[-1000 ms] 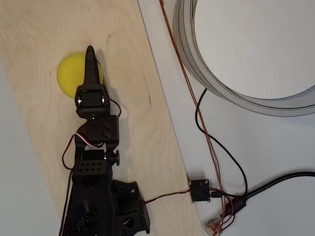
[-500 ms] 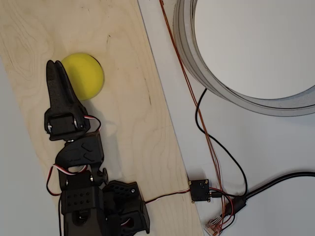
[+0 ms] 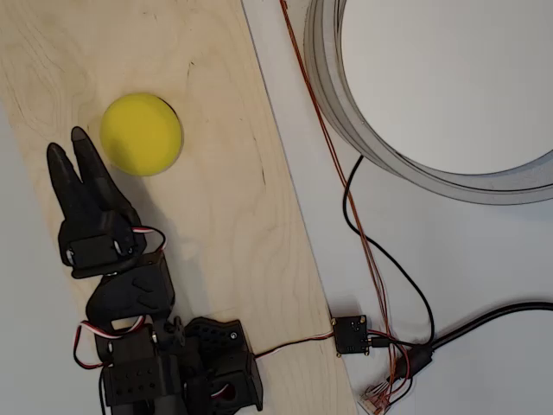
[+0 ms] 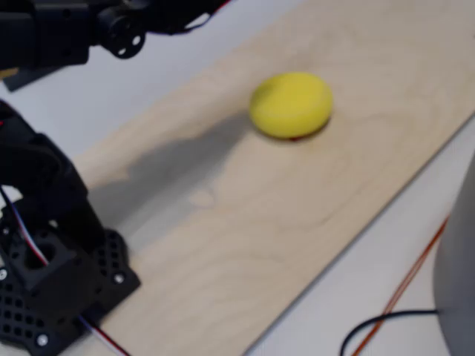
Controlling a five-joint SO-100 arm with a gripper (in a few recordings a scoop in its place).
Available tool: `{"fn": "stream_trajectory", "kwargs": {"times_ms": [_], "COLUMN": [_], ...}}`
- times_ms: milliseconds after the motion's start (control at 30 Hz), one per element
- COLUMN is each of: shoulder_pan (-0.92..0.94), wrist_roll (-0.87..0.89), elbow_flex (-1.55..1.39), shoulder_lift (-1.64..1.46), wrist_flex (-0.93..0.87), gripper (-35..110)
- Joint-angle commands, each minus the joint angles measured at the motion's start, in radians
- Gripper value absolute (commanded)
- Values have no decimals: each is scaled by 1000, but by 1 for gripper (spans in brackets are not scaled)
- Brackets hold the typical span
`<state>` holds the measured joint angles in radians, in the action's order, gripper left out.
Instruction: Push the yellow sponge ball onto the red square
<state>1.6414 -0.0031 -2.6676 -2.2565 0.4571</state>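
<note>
Yellow sponge ball (image 3: 141, 134) sits just right of gripper (image 3: 71, 149).

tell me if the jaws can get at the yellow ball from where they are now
Probably yes. In the overhead view the gripper sits just left of the yellow sponge ball, jaws slightly parted, apart from it, with only bare wooden board between them.

yellow sponge ball (image 3: 141, 134): plain yellow | gripper (image 3: 71, 149): black | board (image 3: 225, 199): pale wood grain
</note>
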Motion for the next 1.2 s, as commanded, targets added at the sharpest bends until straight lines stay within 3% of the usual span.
{"fn": "stream_trajectory", "kwargs": {"times_ms": [0,100,200,300,500,567,767,900,1000,1033,1167], "shoulder_pan": [31,32,43,92,94,48,12,8,20,26,58], "wrist_roll": [18,14,23,117,91,-21,-81,-89,-41,-38,-23], "elbow_flex": [44,58,109,140,118,86,64,81,123,149,150], "shoulder_lift": [-6,-8,-9,28,9,-12,-37,-28,-25,-8,26], "wrist_flex": [2,-2,-2,-64,-55,-40,-41,-41,-40,-43,-44], "gripper": [38,36,0,-1,2,31,39,37,4,0,0]}}
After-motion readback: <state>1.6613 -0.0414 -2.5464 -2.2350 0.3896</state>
